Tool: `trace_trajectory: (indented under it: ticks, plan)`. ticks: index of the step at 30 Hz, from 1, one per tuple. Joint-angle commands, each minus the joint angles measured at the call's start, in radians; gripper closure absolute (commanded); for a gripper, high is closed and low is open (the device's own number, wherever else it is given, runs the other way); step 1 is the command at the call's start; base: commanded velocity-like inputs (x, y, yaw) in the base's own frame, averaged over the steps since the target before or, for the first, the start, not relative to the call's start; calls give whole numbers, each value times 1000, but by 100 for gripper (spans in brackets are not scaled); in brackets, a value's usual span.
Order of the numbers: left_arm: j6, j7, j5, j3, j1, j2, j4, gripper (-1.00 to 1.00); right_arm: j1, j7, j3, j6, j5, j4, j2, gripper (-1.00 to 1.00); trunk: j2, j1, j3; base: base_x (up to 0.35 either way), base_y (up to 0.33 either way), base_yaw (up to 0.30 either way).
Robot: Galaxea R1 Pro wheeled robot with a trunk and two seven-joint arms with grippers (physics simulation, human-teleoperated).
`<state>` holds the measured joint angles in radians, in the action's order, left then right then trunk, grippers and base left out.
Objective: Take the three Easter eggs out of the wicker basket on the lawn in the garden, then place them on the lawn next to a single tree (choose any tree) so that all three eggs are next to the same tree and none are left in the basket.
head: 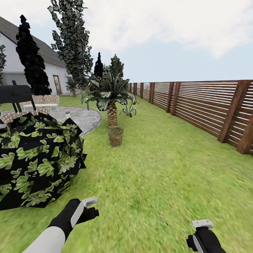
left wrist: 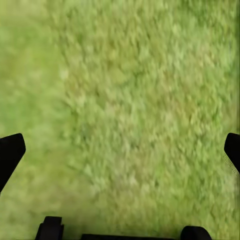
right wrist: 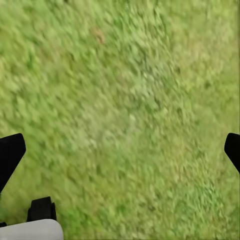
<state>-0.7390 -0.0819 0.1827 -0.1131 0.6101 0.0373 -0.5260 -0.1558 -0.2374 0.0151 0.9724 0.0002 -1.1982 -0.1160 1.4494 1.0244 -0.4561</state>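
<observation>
Ahead on the blurred grass lawn (head: 158,168), a bucket-shaped woven wicker basket (head: 115,136) stood before a scaly-trunked palm (head: 111,113); left pincer (left wrist: 120,150) and right pincer (right wrist: 120,150) both hung released, empty.

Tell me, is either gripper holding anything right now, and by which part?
Nothing is held. The left gripper and right gripper are both open, only lawn between their fingers.

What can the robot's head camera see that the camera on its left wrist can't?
Head view: the wicker basket stands on the grass in front of a short palm, with a leafy bush, a wooden fence, a house and both grippers, left and right. Left wrist view: close-up blurry grass between the two dark fingertips, jaws wide apart. Both show the lawn.
</observation>
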Motion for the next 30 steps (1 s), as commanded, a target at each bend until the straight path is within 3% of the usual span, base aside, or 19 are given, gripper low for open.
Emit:
trace_trajectory:
  ticks: [1, 30]
  plan:
    - [-5, -9, 11, -5, 0, 1, -2, -100, -1, -2, 2, 5, 0, -1, 0, -100, 1, 1, -1, 324, 0, -28]
    - [-5, -9, 11, -5, 0, 1, -2, -100, -1, -2, 2, 5, 3, -1, 0, -100, 1, 1, -1, 324, 0, -1]
